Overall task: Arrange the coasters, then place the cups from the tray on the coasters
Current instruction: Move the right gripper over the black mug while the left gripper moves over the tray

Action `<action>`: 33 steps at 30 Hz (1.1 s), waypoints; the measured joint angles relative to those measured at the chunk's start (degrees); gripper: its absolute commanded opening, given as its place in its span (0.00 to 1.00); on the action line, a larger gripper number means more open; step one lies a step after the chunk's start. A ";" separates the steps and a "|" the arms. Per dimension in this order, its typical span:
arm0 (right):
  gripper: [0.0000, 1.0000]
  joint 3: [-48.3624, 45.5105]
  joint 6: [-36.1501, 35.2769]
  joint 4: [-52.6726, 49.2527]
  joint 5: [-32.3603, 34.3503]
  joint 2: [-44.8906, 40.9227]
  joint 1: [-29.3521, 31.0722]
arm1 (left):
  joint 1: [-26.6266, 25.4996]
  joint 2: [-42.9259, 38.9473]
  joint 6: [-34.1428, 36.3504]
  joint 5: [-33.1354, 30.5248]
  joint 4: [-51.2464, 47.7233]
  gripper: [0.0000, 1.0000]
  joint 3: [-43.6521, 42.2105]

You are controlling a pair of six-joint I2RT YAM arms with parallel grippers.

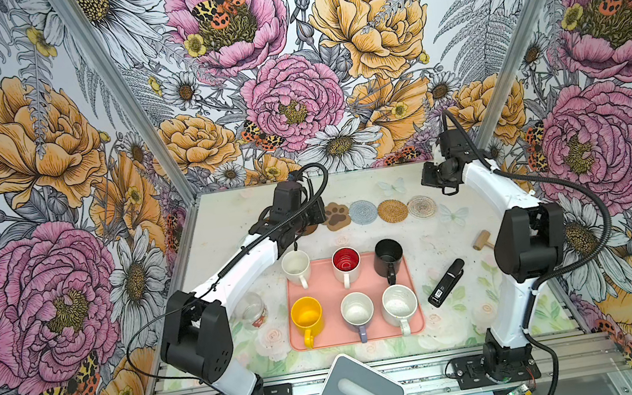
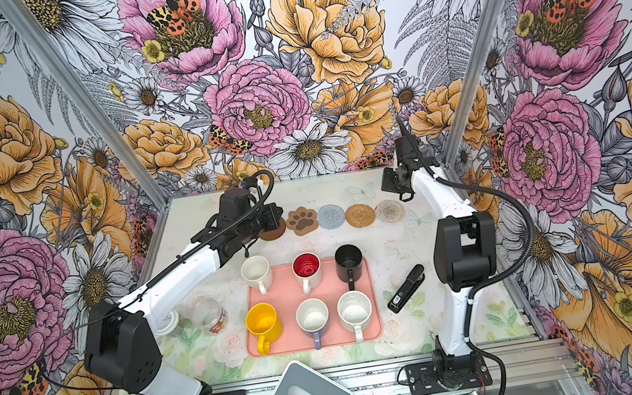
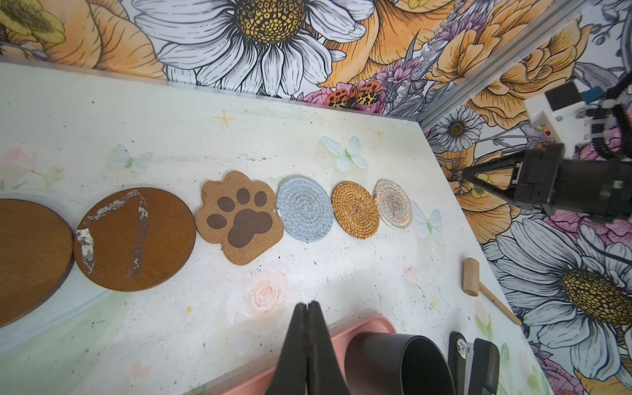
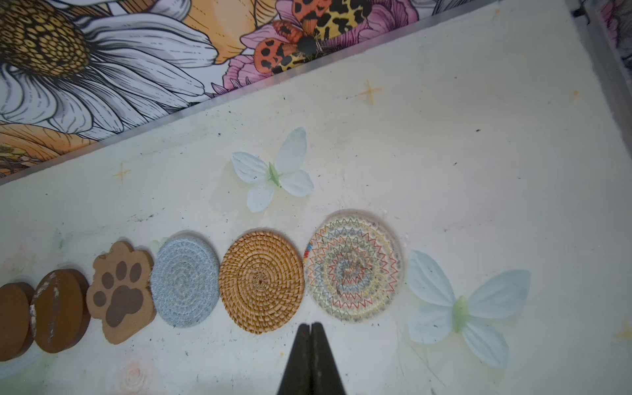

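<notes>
The coasters (image 4: 261, 280) lie in one row at 12 o'clock from the tray (image 1: 324, 285): two brown discs (image 3: 135, 239), paw-print coaster (image 3: 239, 219), grey-blue coaster (image 3: 304, 209), rattan coaster (image 3: 355, 210) and lacy coaster (image 3: 394, 203), edge beside edge. The arranging looks finished. All six cups (image 1: 346, 263) stand on the tray and none on a coaster; the cream-white cup (image 1: 296, 267), at the 10 o'clock corner, perhaps overhangs the rim. So the whole placing part is left. The left gripper (image 3: 307, 307), at 11 o'clock from the tray, has its jaws pressed together and empty. The right gripper (image 4: 310, 326), at 1 o'clock near the lacy coaster, is the same.

Salmon-pink tray (image 1: 325, 289), yellow cup (image 1: 306, 313), black cup (image 1: 389, 257), tan paw-print coaster (image 1: 337, 215) (brown pads), grey-blue woven coaster (image 1: 363, 212)
</notes>
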 measured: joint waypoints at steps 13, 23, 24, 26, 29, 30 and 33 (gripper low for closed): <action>0.32 -22.34 -0.31 2.19 4.24 -24.79 8.79 | -0.96 -12.92 4.50 -3.76 1.09 0.40 -7.98; 0.48 -37.29 5.22 3.10 9.88 -45.29 21.57 | -1.18 -24.41 6.29 -6.23 1.75 0.56 -17.22; 0.49 -38.45 6.08 3.10 10.29 -46.21 23.17 | -1.22 -25.22 6.47 -6.38 1.75 0.59 -18.03; 0.51 -40.87 7.80 3.26 11.32 -47.12 26.69 | -1.40 -26.97 6.56 -6.75 1.86 0.65 -19.91; 0.52 -43.93 10.36 3.17 12.63 -46.95 31.41 | -1.57 -29.42 6.49 -7.08 1.73 0.73 -22.56; 0.53 -44.61 10.97 3.06 12.94 -46.75 32.57 | -1.57 -29.97 6.36 -7.17 1.64 0.76 -23.06; 0.53 -46.12 13.60 2.95 13.92 -45.53 36.24 | -1.57 -31.45 6.54 -7.30 1.60 0.78 -24.28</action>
